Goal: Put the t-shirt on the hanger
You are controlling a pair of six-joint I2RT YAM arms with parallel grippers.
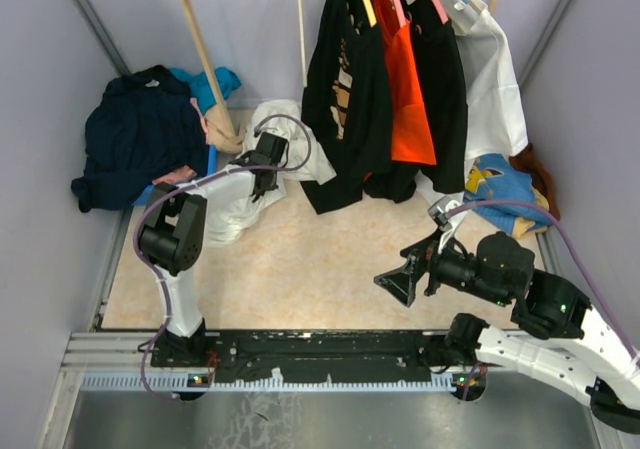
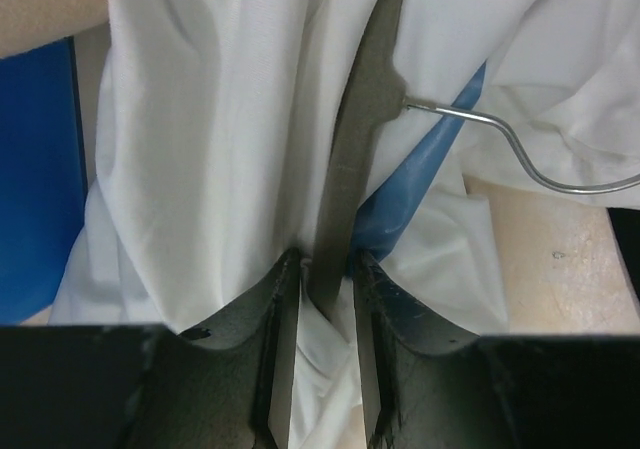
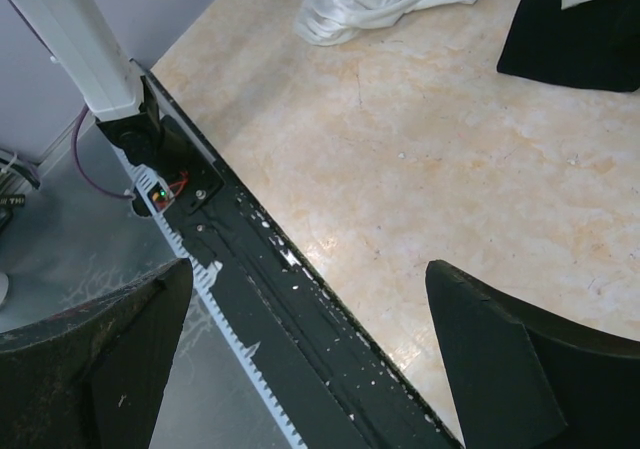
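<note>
The t-shirt (image 1: 232, 209) lies crumpled on the table (image 1: 320, 259) at its far left. The right gripper (image 3: 308, 274) hangs over the tabletop, fingers wide apart (nothing between them). The left gripper (image 2: 326, 259) closely flanks the hanger (image 2: 345, 169) amid the cloth; whether it pinches is unclear.

Hung garments (image 1: 380, 89) blocking rear ctr; navy pile (image 1: 140, 134) crowding rear-L corner. Bare tabletop (image 1: 320, 259) at ctr giving open passage fwd.
</note>
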